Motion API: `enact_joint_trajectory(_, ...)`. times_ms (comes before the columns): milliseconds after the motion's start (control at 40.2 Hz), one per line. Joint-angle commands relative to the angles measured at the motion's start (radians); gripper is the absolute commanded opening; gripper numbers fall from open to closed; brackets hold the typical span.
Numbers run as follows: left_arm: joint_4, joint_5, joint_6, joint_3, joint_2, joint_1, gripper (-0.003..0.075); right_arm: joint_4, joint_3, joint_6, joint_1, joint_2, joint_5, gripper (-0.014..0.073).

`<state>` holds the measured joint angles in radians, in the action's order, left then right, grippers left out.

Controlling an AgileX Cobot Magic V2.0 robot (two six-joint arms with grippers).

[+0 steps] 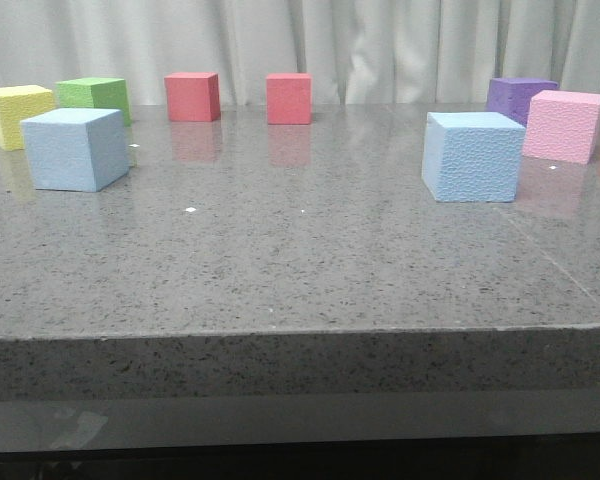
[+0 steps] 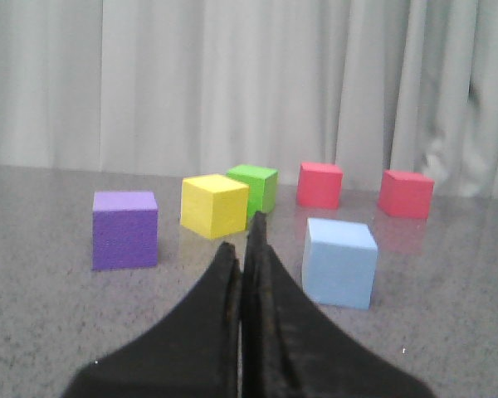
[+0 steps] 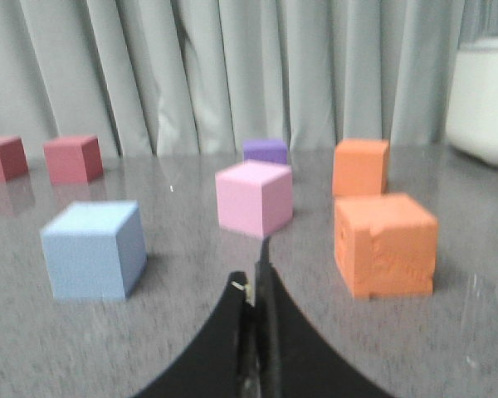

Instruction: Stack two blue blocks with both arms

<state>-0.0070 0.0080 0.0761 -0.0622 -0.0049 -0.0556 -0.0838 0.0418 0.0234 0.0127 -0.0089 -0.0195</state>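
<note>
I see both blue blocks apart on the table: left blue block (image 2: 339, 262) just ahead of my clenched left gripper (image 2: 242, 249); right blue block (image 3: 94, 249) near my clenched right gripper (image 3: 253, 286).

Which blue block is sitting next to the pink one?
The right blue block. The pink block sits just behind it to the right. The other blue block is far left, near the yellow block and green block.

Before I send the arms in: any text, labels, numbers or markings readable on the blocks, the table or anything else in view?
None. No readable text in any view.
The blue blocks have plain pebbly faces, and the other coloured cubes look unmarked too.
The grey table shows only speckles and small white flecks, not characters.
The white object by the curtain is too blurred to check.
</note>
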Motion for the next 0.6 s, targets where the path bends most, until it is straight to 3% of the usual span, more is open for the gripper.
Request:
enact_joint_trajectory(0,-0.006,-0.023,0.010,-0.142,-0.012,0.000,-0.0019,0.014,0.154,-0.006,0.007,-0.015,-0.003,-0.0067)
enact_joint_trajectory(373,0.043,0.392,0.010,-0.626,0.251,0.000,-0.0019,0.014,0.592,-0.023,0.007,0.268,-0.301,-0.0067)
enact_joint_trajectory(573,0.043,0.431,0.010,-0.690,0.388,0.000,-0.0019,0.014,0.651,-0.018,0.007,0.417,-0.326,-0.0067)
